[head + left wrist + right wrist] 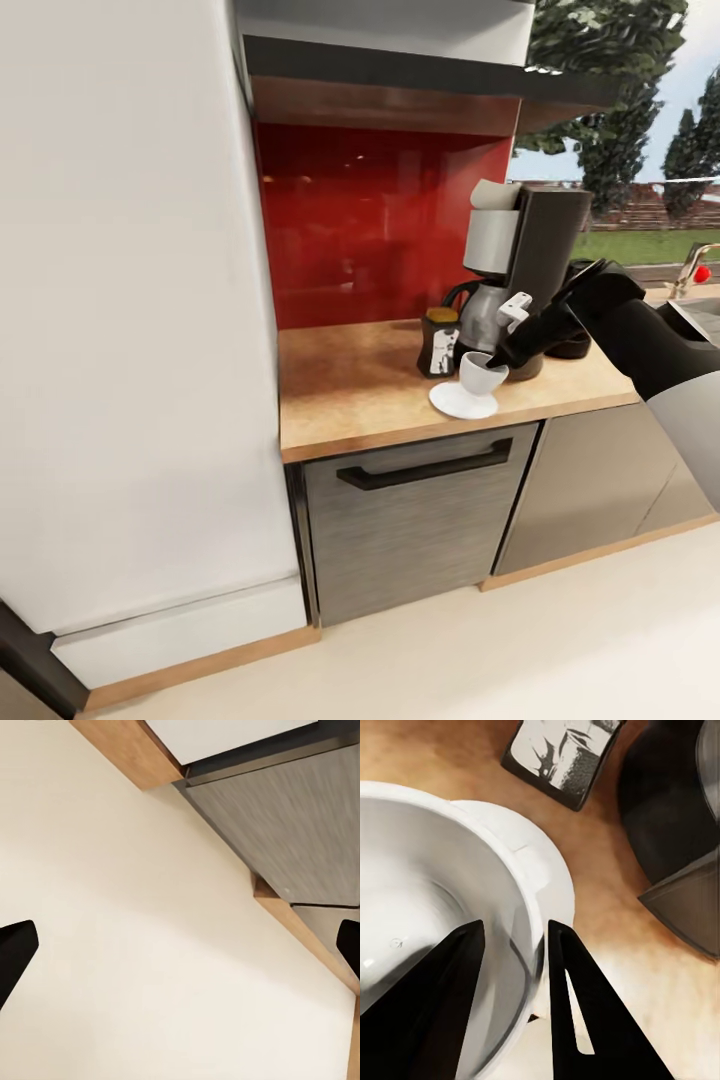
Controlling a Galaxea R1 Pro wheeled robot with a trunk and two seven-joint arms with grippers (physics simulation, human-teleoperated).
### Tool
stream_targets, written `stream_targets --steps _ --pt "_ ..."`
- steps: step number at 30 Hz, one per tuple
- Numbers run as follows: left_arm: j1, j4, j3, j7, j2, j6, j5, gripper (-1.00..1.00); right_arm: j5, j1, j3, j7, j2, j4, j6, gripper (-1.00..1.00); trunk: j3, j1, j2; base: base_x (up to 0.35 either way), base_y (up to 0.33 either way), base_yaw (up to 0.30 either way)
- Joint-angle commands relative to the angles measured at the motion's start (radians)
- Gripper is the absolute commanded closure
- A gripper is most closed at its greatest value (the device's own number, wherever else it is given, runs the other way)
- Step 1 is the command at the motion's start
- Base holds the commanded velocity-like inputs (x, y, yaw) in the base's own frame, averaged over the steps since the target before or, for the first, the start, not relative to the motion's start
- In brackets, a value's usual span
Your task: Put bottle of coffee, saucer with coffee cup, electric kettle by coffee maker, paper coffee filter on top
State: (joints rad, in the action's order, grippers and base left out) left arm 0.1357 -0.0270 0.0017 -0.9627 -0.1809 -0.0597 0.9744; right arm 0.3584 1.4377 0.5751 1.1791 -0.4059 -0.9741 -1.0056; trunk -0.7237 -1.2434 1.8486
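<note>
One coffee cup [482, 374] is seen held just above one saucer [462, 402] on the kitchen countertop [350, 385]; its inside [427, 907] appears empty. The right gripper [514, 945] is closed over the cup's rim, one finger inside and one outside. One bottle of coffee [439, 343] stands just beside the cup, next to the single coffee maker [520, 270]. The left gripper [180, 945] is held wide apart over the floor [135, 945], grasping nothing.

The head camera is looking down and forward over the countertop [350, 390] from some way back. The right wrist camera is peering close into the cup [442, 907], shared with the head view [482, 372]. The left wrist camera is facing the floor [135, 945].
</note>
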Motion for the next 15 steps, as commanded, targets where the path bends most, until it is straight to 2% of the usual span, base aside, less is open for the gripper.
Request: stream_targets --steps 1,15 --pt "0.001 0.001 0.000 -0.002 0.000 -0.006 -0.002 -1.00 0.010 0.001 0.002 0.010 -0.001 -0.001 -0.004 1.00 -0.001 0.000 0.000 0.147 0.000 0.000" --pt "0.001 0.001 0.000 -0.002 0.000 -0.006 -0.002 -1.00 0.010 0.001 0.002 0.010 -0.001 -0.002 -0.004 1.00 -0.001 0.000 0.000 0.054 0.016 0.000"
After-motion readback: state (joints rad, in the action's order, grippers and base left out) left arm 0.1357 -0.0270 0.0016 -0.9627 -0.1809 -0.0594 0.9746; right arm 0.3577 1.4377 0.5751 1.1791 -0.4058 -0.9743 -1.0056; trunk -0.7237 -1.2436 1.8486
